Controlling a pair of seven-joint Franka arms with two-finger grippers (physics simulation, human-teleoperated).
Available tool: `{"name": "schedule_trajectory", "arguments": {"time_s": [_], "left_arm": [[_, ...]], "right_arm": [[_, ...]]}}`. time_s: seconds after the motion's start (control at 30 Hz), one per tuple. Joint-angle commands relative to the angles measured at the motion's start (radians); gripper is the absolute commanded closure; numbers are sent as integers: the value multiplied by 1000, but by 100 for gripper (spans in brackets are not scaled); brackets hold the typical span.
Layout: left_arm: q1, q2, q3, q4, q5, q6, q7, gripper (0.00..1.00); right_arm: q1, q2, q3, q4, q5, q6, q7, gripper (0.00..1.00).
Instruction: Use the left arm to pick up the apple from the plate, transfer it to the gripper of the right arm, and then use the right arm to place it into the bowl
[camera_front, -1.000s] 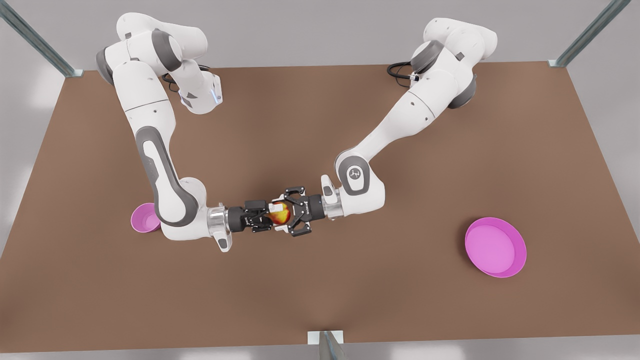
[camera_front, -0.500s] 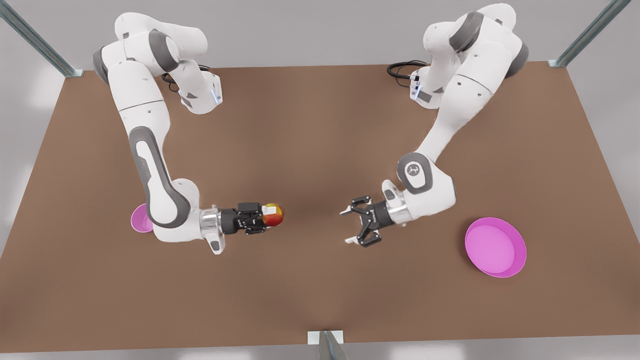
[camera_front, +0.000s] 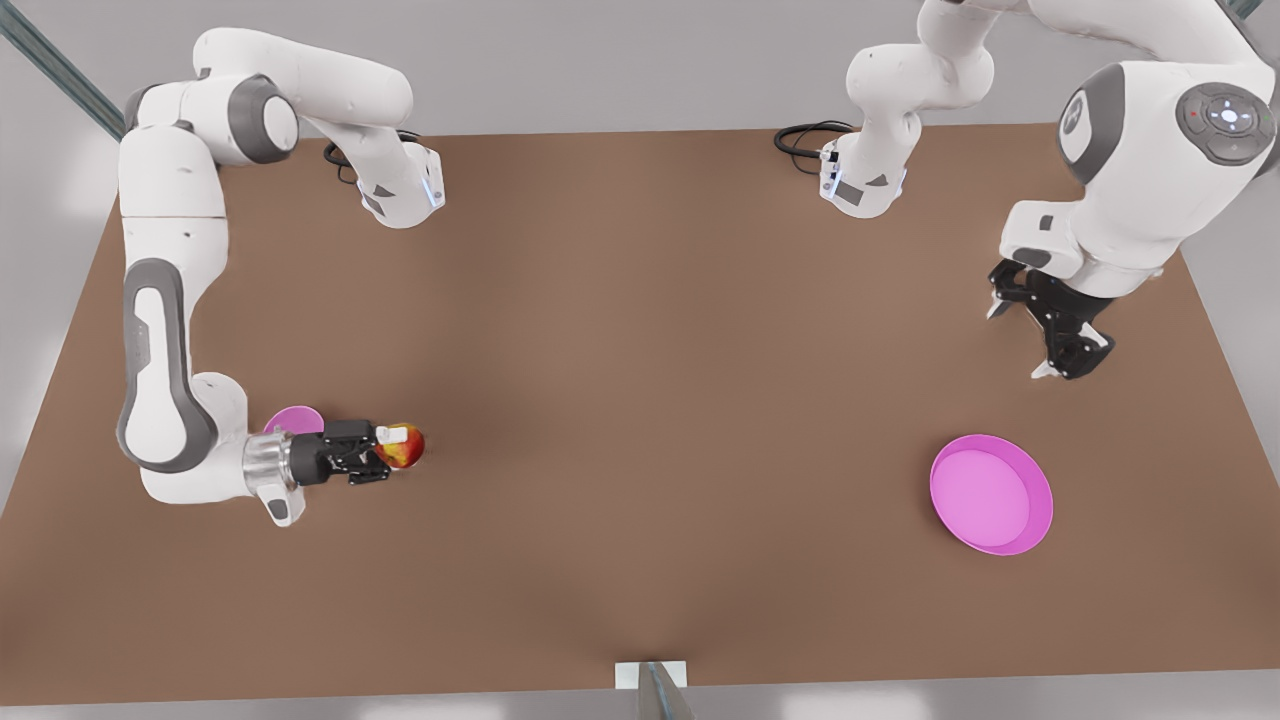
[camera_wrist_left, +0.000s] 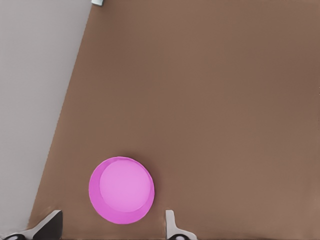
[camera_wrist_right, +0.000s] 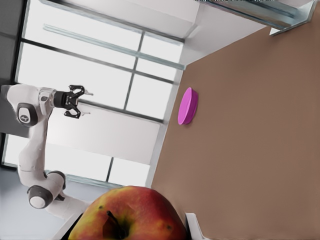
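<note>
While the right gripper (camera_front: 398, 447) is held well above the worktop (camera_front: 640, 350) at the front view's left, its jaws pinch the apple (camera_front: 404, 445), held sideways just beside the bowl (camera_front: 292, 420). Much of the bowl is hidden behind that arm's wrist, with just part of its pink rim in sight. In the right wrist view the apple (camera_wrist_right: 127, 214) is cut off at the frame edge, with one white fingertip (camera_wrist_right: 192, 223) touching it; the plate (camera_wrist_right: 187, 106) appears edge-on far off, and the other arm's gripper (camera_wrist_right: 79, 101) is small against the windows. The left gripper (camera_front: 1045, 325) hangs high at the front view's right, well apart from the plate (camera_front: 991, 494), jaws spread and holding nothing. In the left wrist view its fingertips (camera_wrist_left: 171, 227) are partly cut off, straddling the plate (camera_wrist_left: 121, 189) below.
</note>
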Motion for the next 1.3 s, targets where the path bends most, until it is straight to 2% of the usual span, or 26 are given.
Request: {"name": "schedule_trajectory", "arguments": {"time_s": [0.0, 0.03, 0.1, 0.27, 0.3, 0.43, 0.57, 0.7, 1.03, 1.27], "left_arm": [[-41, -43, 69, -67, -31, -17, -1169, 0], [-41, -17, 69, -54, -40, -25, -1169, 0], [-45, 101, 69, 93, -37, -100, -1174, 0], [-41, 109, 70, 93, -43, -117, -1175, 0], [-41, 109, 70, 93, -40, -117, -1175, 0], [-31, 109, 72, 93, -40, -115, -1172, 0], [-27, 117, 70, 93, -42, -114, -1172, 0], [-27, 117, 70, 93, -42, -114, -1172, 0], [-25, 117, 72, 93, -59, -114, -1172, 0], [-25, 118, 73, 93, -59, -111, -1174, 0]], "right_arm": [[-27, 16, -4, 22, -81, -155, 22, 33], [-35, 51, -39, 75, -102, -221, 17, 33], [-73, 65, -53, 92, -140, -265, 2, 33], [-148, 104, -54, 144, -199, -338, -26, 33], [-162, 171, -57, 261, -211, -394, -16, 34], [-167, 208, -139, 338, -216, -433, -10, 34], [-194, 225, -142, 341, -282, -431, -96, 34], [-193, 226, -185, 361, -297, -396, -125, 34], [-182, 214, -177, 359, -553, -115, -302, 34], [-176, 193, -160, 346, -673, -25, -331, 34]]}}
